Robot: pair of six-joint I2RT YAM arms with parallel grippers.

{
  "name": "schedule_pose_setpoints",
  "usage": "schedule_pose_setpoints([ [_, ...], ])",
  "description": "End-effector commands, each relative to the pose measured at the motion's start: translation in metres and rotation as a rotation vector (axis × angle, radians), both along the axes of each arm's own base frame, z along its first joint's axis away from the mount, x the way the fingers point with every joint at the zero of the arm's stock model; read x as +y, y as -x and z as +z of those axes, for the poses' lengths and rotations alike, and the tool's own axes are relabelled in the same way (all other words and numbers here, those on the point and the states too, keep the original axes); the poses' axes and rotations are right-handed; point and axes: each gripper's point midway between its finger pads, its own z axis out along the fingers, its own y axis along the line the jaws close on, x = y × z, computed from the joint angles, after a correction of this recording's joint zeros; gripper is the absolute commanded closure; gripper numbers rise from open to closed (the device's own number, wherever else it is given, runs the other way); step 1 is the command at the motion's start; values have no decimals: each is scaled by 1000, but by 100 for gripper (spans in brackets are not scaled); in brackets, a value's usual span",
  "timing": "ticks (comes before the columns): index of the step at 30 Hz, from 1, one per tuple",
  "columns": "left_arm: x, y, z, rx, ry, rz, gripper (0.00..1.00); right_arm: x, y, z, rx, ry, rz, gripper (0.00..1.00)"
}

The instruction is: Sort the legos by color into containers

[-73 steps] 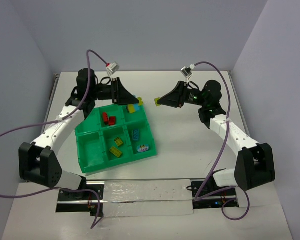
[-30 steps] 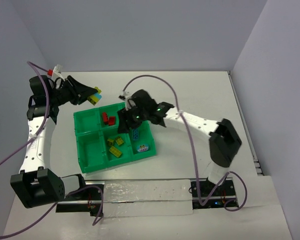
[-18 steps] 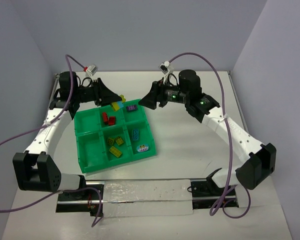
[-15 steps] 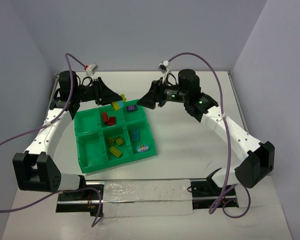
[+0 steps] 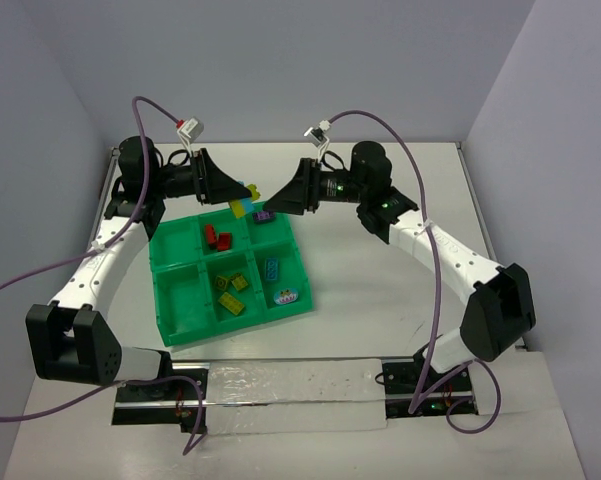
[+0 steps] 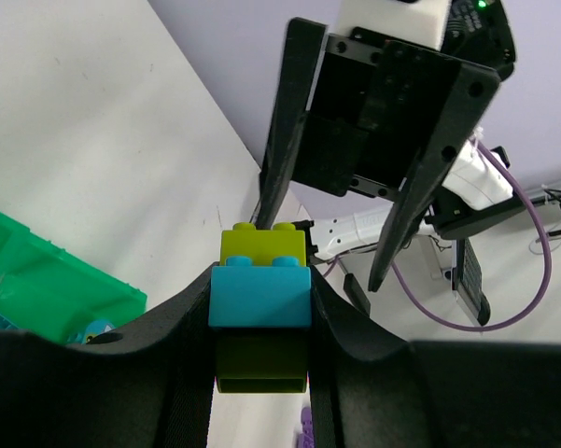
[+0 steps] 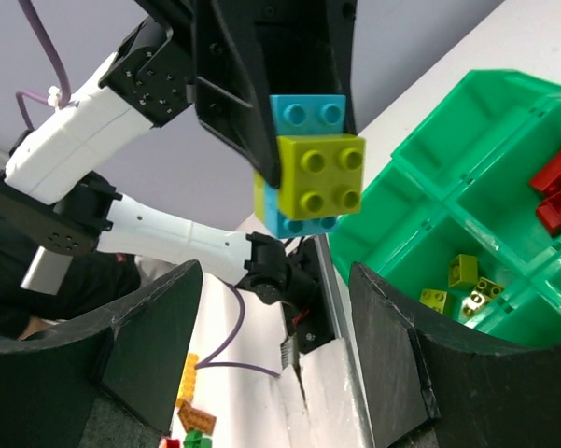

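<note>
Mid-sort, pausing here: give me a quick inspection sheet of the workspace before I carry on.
surface: white table, pale strip along its near edge.
job's things: green tray holds red bricks, a purple brick, yellow-green bricks and blue bricks, each colour in its own compartment; a yellow-green and blue stack is held near the tray's far edge.
clutter: loose bricks low in the right wrist view; where they lie is unclear.
grippers: left claw shut on the stack; right claw open, facing the stack, not touching it.
cables: purple cables arch over both arms, off the tray.
surroundings: plain pale walls on three sides.
</note>
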Motion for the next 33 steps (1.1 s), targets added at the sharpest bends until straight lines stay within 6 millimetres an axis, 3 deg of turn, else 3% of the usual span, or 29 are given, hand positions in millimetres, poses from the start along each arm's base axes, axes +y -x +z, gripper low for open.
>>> schedule_pose_setpoints([
  [1,-3,14,26,-121,32,-66,100,5,-2,19,-30,-65,40,29],
  [9,-5,17,28,-128,32,-83,100,15,-11,23,-18,-96,68,30],
  [17,-6,20,27,-126,30,-92,100,22,-11,29,-5,-152,127,44],
  [23,-6,20,26,-126,27,-94,100,26,-9,29,11,-172,165,48],
  [25,-6,20,25,-122,26,-93,100,28,-8,28,16,-175,183,56],
  [29,-6,18,24,-122,24,-90,100,28,-6,28,22,-187,188,88],
  [31,-6,18,25,-126,21,-83,100,28,-5,27,23,-188,187,95],
  [33,-6,15,24,-122,14,-75,87,27,-5,24,31,-186,182,100],
])
